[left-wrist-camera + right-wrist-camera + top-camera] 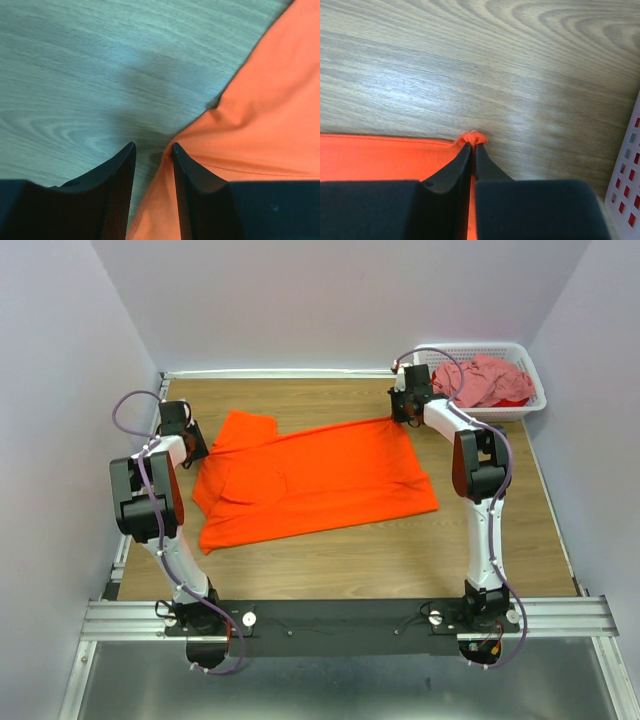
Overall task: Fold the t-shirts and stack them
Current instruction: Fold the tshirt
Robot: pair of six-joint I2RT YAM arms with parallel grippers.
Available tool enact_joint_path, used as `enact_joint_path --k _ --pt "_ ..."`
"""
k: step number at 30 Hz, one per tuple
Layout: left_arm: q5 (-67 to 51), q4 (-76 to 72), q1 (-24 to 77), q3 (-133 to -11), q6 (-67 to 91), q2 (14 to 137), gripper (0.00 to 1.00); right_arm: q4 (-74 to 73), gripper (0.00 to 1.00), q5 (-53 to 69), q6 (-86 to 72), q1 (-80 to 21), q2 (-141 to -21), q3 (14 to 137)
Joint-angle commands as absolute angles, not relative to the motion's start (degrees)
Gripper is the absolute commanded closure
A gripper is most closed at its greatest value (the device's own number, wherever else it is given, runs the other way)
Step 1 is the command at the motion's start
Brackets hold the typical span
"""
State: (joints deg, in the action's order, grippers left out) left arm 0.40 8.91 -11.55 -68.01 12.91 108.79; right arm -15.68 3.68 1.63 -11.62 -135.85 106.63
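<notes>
R grip – pinching orange tee corner | L grip – apart, at tee edge

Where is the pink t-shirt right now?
In the top view, the pink t-shirt lies crumpled inside the white basket at the far right corner.

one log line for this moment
right gripper: pinching orange t-shirt corner | left gripper: open at shirt's edge | pink t-shirt: in basket

White left arm, white right arm, black-and-orange joint housings, looping purple cables, black tapered left gripper
</notes>
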Motion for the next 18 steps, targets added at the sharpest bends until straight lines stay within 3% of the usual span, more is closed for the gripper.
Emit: enact_joint_path --k 1,12,16,18 --pt "-3.9 7.6 -11.5 -67.9 12.5 109.0 0.57 -22.4 0.88 3.0 2.5 -11.2 -138.9 105.0" --pt "1.8 11.4 -8.7 -68.6 11.3 111.6 0.62 -22.5 0.88 2.8 2.1 -11.2 -139.4 106.4" --pt "2.9 13.2 -8.7 -70.0 11.3 112.8 0.76 -22.5 0.89 2.9 1.9 -11.2 -139.6 107.4" --pt "2.9 13.4 -8.6 -70.2 11.1 112.9 0.89 -22.5 0.92 3.3 1.7 -11.2 -139.7 107.8"
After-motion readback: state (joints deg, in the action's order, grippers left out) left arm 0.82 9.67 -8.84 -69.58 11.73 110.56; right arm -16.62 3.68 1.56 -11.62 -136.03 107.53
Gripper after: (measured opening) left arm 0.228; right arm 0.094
